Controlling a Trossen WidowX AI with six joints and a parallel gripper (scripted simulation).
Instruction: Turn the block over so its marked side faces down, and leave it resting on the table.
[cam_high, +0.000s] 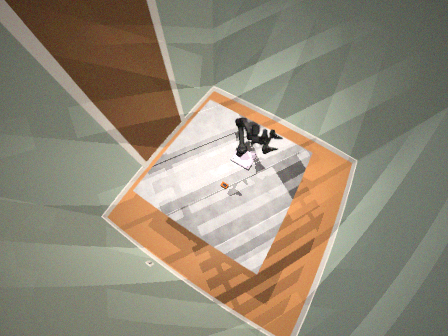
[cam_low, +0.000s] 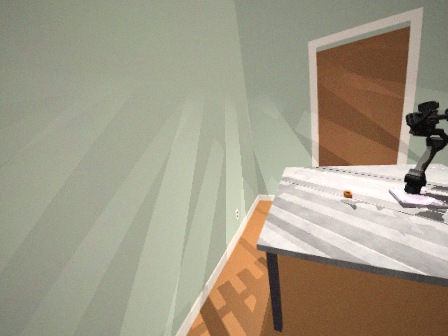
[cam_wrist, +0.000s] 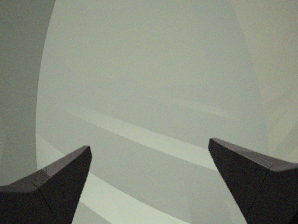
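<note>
A small orange block (cam_high: 224, 185) (cam_low: 348, 194) rests on the grey-white table (cam_high: 225, 220) (cam_low: 320, 220), out in front of the arm's base. A dark mark shows on it in the top and exterior views, but it is too small to tell for certain which face bears it. My gripper (cam_high: 278, 143) (cam_wrist: 151, 148) is open and empty, well away from the block and raised above the table. In the wrist view its two dark fingers stand wide apart with only pale green wall behind them, and the block is not seen there. In the exterior view the fingertips are not clearly visible.
The black arm stands on a pale pink plate (cam_high: 236, 160) (cam_low: 410, 202) on the table. Dark shadows lie across the table top, some close beside the block. The table's front edge (cam_low: 350, 263) shows in the exterior view. A brown door (cam_low: 362, 100) is in the wall behind.
</note>
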